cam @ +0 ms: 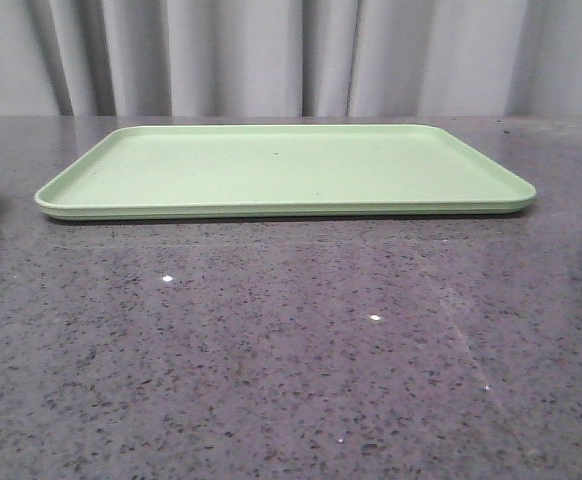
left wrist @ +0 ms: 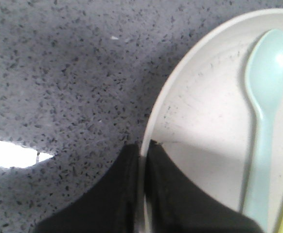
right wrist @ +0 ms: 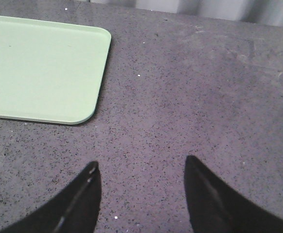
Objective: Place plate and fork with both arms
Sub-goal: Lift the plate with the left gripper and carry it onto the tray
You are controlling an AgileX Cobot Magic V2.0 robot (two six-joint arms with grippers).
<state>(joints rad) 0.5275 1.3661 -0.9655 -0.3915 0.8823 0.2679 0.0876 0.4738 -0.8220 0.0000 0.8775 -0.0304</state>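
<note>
Left tool (left wrist: 142, 150) (jaws closed) pinches one plate (left wrist: 204, 111) rim.

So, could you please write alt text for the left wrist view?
The left gripper pinches the rim of the cream plate, one finger inside and one outside. A pale blue spoon lies in the plate, on a speckled grey table.

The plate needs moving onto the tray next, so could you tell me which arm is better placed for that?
Left. Its jaws are already closed on the plate rim, one inside and one outside. The right gripper hangs open over bare table beside the tray, holding nothing.
</note>
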